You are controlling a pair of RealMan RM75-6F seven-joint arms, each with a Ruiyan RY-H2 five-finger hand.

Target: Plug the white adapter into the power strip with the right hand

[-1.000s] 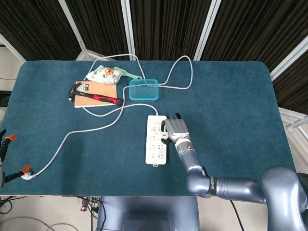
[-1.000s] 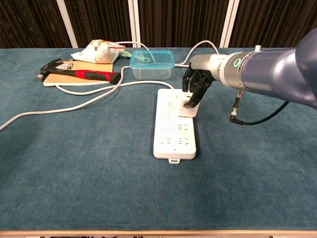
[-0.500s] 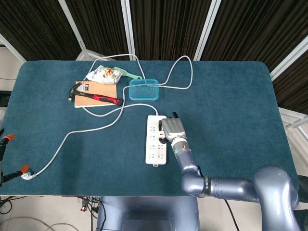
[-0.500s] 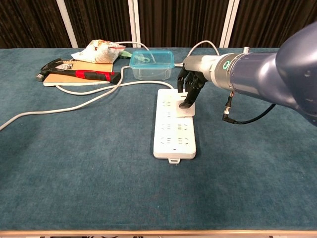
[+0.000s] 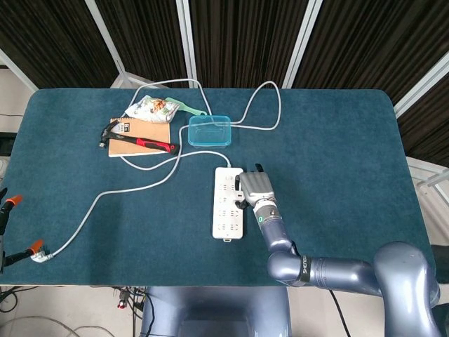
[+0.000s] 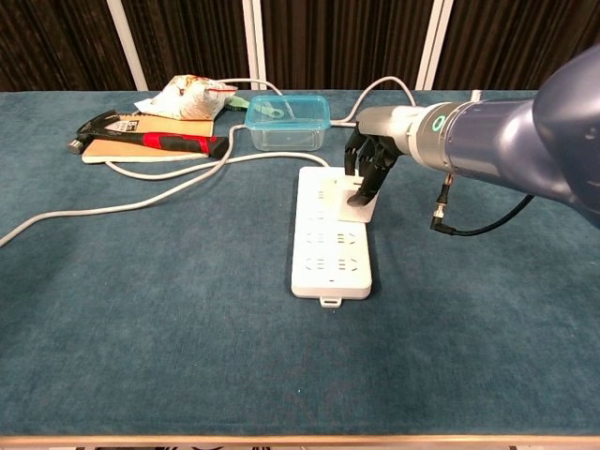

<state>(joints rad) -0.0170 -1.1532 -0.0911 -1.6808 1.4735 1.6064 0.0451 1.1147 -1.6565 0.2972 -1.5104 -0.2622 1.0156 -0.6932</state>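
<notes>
- Teal cloth table (image 5: pixel 337 140), everything sits on it.
- Right arm (image 6: pixel 525 150) reaches in from the near right. Right hand (image 6: pixel 367 169) is over the right column of the strip, fingers (image 6: pixel 361 192) curled down onto the adapter.
- Strip (image 6: pixel 331 232), white, lies mid-table, long axis running near to far. Its cord (image 5: pixel 105 196) trails off left.
- Adapter (image 6: pixel 356 208), white, flat on the strip's right edge under the fingertips. Looks held or pressed; can't tell if the pins are in the socket.
- Left hand at the left edge of the head view, open.
- Risks, as a guess: pins off the slots so a push just slides the strip on the cloth; adapter tilts and jams; fingers slip off the small body.
- Far side: clear blue box (image 6: pixel 288 120) just beyond the strip, close to the hand's knuckles if it moves far. Hammer (image 6: pixel 141 139) on a board (image 5: pixel 133 137) and a snack bag (image 6: pixel 187 97) far left, well clear.
</notes>
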